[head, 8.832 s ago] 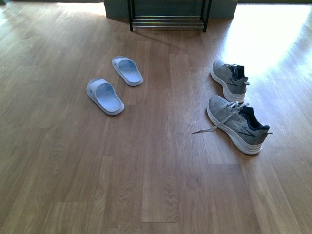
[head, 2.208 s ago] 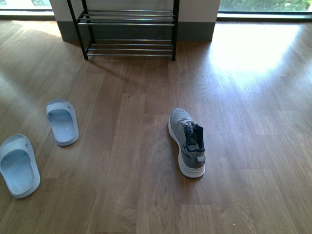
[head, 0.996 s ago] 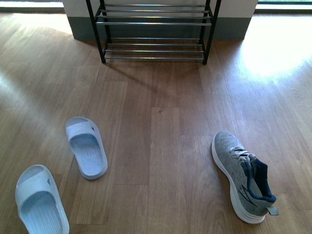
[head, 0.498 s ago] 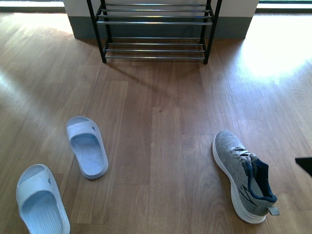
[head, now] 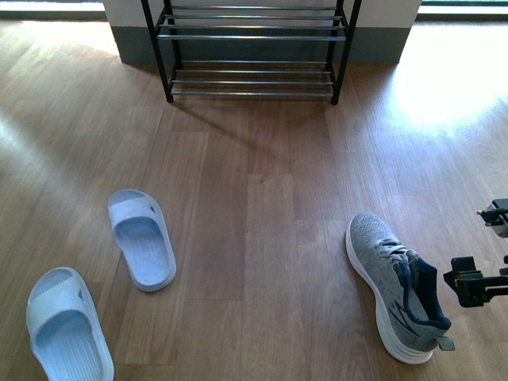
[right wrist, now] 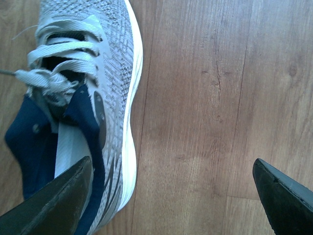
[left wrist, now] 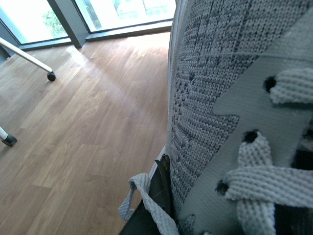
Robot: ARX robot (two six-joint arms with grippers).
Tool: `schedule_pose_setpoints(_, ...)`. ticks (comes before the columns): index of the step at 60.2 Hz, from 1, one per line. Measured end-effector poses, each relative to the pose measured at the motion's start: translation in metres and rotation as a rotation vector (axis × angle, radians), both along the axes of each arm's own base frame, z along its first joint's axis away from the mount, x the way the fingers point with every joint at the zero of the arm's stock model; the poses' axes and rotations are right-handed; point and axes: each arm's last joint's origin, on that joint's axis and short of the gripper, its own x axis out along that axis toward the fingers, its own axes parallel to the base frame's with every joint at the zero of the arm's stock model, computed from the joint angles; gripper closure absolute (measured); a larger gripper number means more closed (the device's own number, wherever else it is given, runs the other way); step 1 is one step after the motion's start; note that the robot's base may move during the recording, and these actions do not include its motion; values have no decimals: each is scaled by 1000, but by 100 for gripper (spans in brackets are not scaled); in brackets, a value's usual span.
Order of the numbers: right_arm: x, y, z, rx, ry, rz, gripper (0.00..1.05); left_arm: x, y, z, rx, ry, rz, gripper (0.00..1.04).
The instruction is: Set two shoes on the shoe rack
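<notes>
Entered since half a second ago: right claw (head: 486, 252), now showing at the front view's right edge. Slides, rack and floor sneaker are unmoved.

1. Near slide (head: 67, 333), far slide (head: 143, 250): pale blue, on the floor at left, well apart from the rack.
2. Shoe rack (head: 252, 48): far centre. The chrome tiers in view bear nothing.
3. Floor sneaker (head: 397, 290): grey knit, at right, toe toward the rack.
4. Right claw: jaws wide apart, just beside the heel, holding nothing.

Progress: judged early, with no shoe racked and both sneakers still to go.

Left wrist view alone: held sneaker (left wrist: 234, 98), lifted clear of the floor. Left claw (left wrist: 157, 196) is closed on it, only a dark part showing.

Right wrist view alone: one finger over the collar, the other over bare floor.
</notes>
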Motion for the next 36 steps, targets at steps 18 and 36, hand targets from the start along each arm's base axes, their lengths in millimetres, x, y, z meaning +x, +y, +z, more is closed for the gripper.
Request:
schedule_pose_setpoints(18, 36, 4, -28, -7, 24, -16, 9, 0, 0, 0, 0, 0, 0, 102)
schedule_pose_setpoints(36, 27, 13, -20, 139, 68, -33, 9, 0, 0, 0, 0, 0, 0, 102)
